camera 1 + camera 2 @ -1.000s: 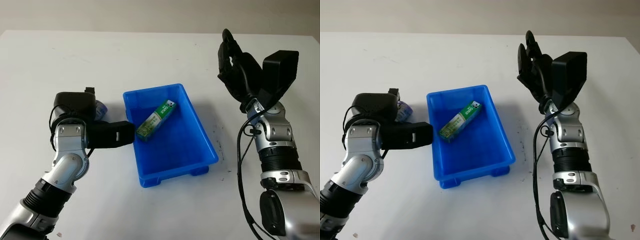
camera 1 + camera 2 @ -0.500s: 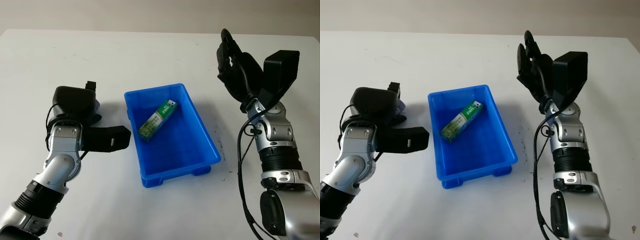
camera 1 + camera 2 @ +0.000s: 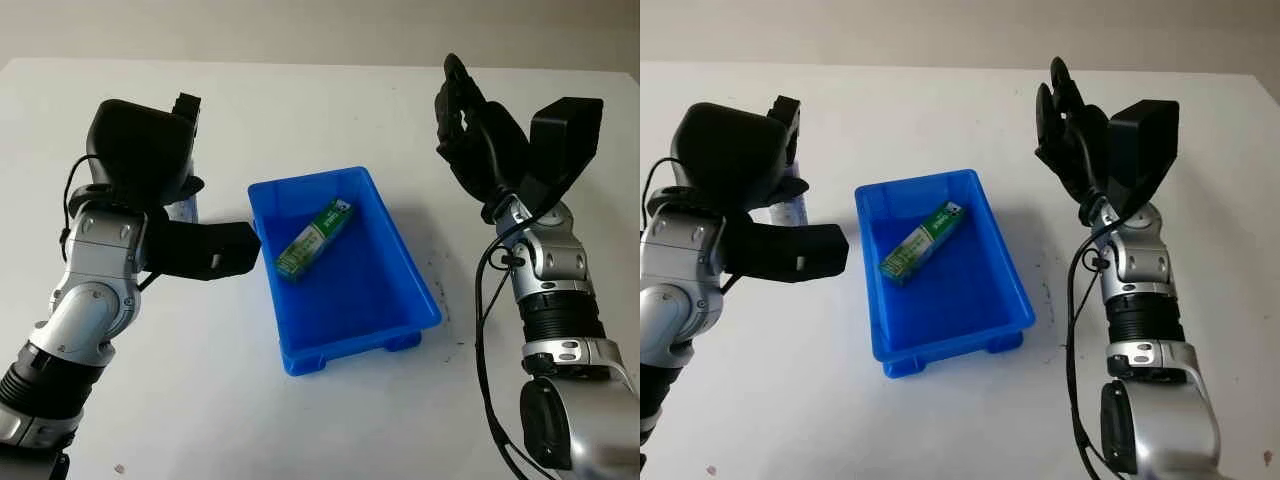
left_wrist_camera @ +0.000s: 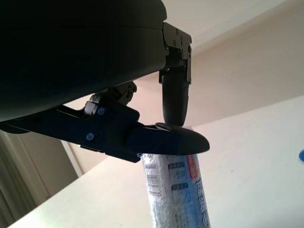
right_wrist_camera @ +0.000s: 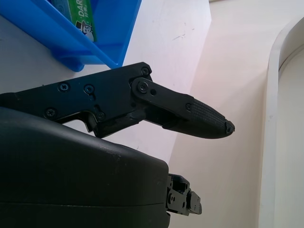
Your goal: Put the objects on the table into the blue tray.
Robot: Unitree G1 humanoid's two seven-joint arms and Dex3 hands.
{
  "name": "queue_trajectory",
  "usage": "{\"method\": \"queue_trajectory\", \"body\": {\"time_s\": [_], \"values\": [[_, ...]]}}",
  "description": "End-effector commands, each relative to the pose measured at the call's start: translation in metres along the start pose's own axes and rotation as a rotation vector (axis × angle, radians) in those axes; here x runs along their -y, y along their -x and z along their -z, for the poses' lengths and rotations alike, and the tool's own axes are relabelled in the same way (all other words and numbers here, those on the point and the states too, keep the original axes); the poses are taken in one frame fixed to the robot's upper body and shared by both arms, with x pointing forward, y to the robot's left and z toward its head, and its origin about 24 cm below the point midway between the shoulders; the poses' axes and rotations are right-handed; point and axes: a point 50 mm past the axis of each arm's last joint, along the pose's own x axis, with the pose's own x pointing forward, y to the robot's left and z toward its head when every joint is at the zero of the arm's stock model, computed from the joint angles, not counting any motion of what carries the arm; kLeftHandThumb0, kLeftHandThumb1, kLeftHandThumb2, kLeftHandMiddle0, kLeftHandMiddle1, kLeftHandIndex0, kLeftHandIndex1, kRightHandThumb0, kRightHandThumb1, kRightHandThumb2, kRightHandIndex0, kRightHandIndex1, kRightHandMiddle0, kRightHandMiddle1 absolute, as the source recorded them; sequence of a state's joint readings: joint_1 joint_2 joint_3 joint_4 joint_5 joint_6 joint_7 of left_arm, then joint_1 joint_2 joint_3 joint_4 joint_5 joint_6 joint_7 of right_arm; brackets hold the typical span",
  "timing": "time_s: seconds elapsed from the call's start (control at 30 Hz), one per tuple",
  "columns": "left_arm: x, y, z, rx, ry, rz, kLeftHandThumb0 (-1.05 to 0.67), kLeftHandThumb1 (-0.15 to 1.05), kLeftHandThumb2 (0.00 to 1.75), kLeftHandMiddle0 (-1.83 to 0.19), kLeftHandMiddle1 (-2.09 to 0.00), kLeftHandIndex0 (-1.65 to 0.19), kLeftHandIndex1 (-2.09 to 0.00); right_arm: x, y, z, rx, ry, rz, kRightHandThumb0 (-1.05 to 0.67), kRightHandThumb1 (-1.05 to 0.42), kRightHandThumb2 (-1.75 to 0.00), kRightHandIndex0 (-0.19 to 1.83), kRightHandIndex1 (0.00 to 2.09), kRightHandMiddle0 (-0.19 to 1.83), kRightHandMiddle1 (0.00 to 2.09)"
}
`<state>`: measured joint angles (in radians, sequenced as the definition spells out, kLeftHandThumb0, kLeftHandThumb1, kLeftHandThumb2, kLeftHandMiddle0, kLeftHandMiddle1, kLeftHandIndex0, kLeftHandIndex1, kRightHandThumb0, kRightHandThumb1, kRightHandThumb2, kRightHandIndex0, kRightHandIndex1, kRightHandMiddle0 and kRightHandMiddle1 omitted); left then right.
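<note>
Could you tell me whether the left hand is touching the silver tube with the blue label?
Touching. In the left wrist view the left hand has its black fingers pressed across the top end of the tube, with no gap between them.

A blue tray (image 3: 1012,290) sits in the middle of the white table (image 3: 900,120). Inside the tray lies a green box (image 3: 923,243), tilted, in the far left part. The left hand (image 3: 780,165) is up above the table, just left of the tray, and its fingers are at the top of a tube (image 3: 790,208) with white and blue on it, which stands on the table below the hand. The right hand (image 3: 1065,125) is open, raised on the far right side of the tray, well apart from it
</note>
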<state>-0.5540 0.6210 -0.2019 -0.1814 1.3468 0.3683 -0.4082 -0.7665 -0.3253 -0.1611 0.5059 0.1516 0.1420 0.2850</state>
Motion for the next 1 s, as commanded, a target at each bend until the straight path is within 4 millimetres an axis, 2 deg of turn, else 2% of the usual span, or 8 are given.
{"method": "queue_trajectory", "body": {"time_s": [0.0, 0.23, 0.3, 0.33, 0.37, 0.47, 0.83, 0.97], "values": [[-0.016, -0.002, 0.002, 0.001, 0.023, -0.060, -0.48, 1.05, 0.32, -0.82, -2.09, -0.27, -2.09, 0.000, -0.003, -0.006, 0.026, -0.007, -0.001, -0.66, -1.05, -0.73, -0.19, 0.00, -0.19, 0.00], [-0.037, 0.001, 0.001, 0.070, 0.068, -0.157, -0.50, 1.05, 0.35, -0.85, -2.09, -0.13, -2.03, -0.001, -0.004, -0.004, 0.022, -0.011, -0.010, -0.66, -1.05, -0.73, -0.19, 0.00, -0.19, 0.00], [-0.042, 0.002, 0.001, 0.098, 0.080, -0.200, -0.48, 1.05, 0.34, -0.67, -2.09, -0.23, -1.00, -0.001, -0.004, -0.003, 0.020, -0.006, -0.011, -0.66, -1.05, -0.73, -0.19, 0.00, -0.19, 0.00], [-0.045, 0.001, 0.001, 0.104, 0.076, -0.218, -0.47, 1.05, 0.34, -0.66, -2.09, -0.34, -0.86, -0.001, -0.005, -0.003, 0.020, -0.005, -0.010, -0.66, -1.05, -0.74, -0.19, 0.00, -0.19, 0.00], [-0.048, 0.000, 0.001, 0.099, 0.076, -0.232, -0.48, 1.05, 0.34, -0.70, -2.09, -0.19, -1.57, -0.002, -0.005, -0.003, 0.020, -0.005, -0.010, -0.66, -1.05, -0.74, -0.19, 0.00, -0.19, 0.00], [-0.059, -0.005, -0.001, 0.083, 0.110, -0.275, -0.48, 1.05, 0.34, -0.84, -2.09, -0.24, -2.04, -0.002, -0.005, -0.004, 0.026, -0.010, -0.010, -0.66, -1.05, -0.74, -0.19, 0.00, -0.19, 0.00], [-0.083, -0.023, -0.001, 0.081, 0.090, -0.318, -0.56, 1.05, 0.40, -1.00, -2.09, -0.37, -2.09, -0.004, -0.002, -0.002, 0.028, -0.013, -0.001, -0.64, -1.05, -0.75, -0.19, 0.00, -0.19, 0.00], [-0.080, -0.022, 0.009, 0.056, 0.159, -0.296, -0.58, 1.05, 0.27, -0.72, -2.09, -0.34, -1.45, -0.004, -0.001, 0.001, 0.018, -0.012, 0.001, -0.63, -1.05, -0.75, -0.19, 0.00, -0.19, 0.00]]}}
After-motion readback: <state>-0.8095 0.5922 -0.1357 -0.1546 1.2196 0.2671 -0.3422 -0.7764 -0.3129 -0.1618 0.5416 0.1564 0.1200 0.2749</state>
